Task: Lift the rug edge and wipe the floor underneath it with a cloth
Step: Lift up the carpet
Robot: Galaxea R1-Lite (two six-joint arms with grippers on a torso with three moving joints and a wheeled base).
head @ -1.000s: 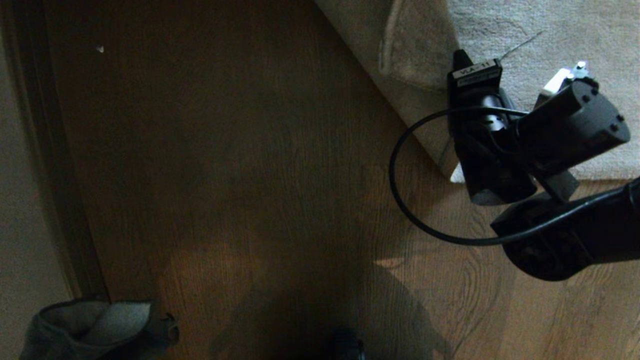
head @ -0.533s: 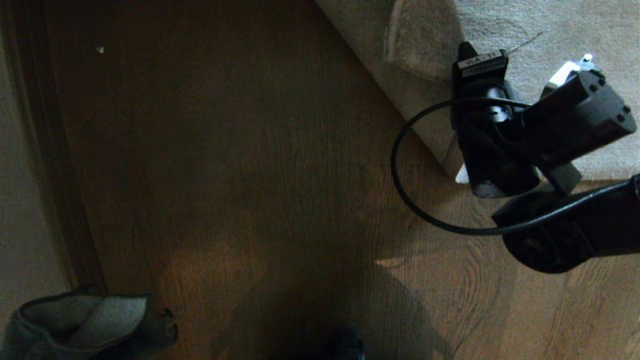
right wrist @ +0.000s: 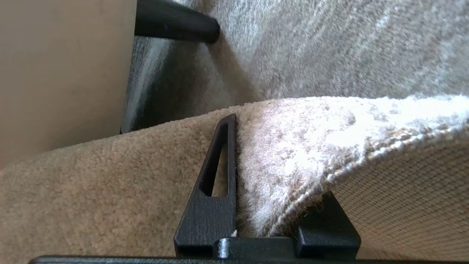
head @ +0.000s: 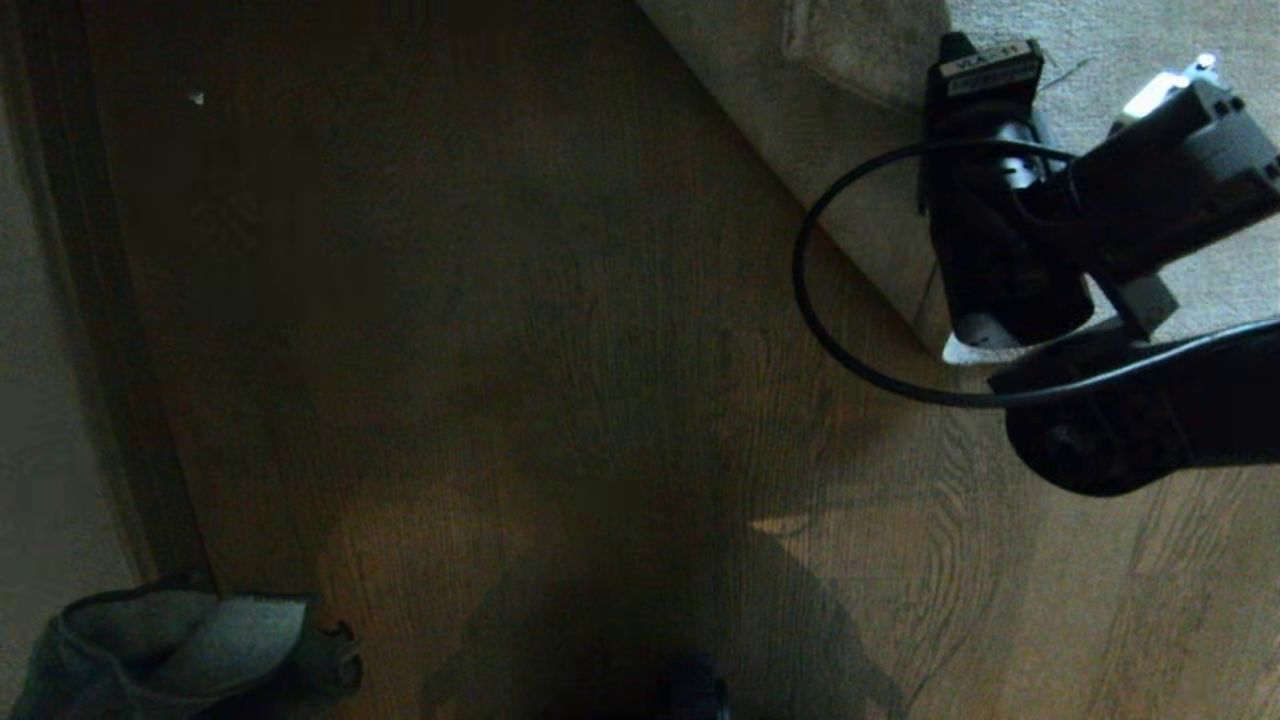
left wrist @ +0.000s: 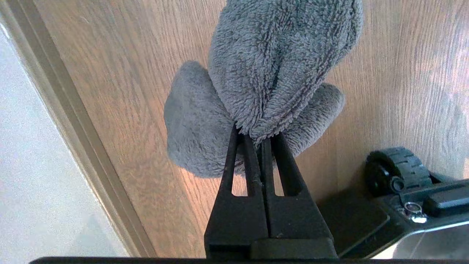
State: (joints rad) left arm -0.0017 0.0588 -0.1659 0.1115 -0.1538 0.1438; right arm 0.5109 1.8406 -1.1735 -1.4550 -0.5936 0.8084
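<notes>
At upper right the right gripper (right wrist: 269,220), clamped on the rug (head: 860,140) edge, has carried it higher, baring more floor (head: 560,330) for the cloth (head: 190,645) the left gripper (left wrist: 261,141) pinches at lower left

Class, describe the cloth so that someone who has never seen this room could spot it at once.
Start from the brown wood-plank floor and follow it to its left side, beside the dark strip along the pale wall. There the left gripper pinches the cloth, a small dark grey fluffy rag bunched into folds. Unlike the large light grey rug, it is small, darker and gripped clear of the rug.
</notes>
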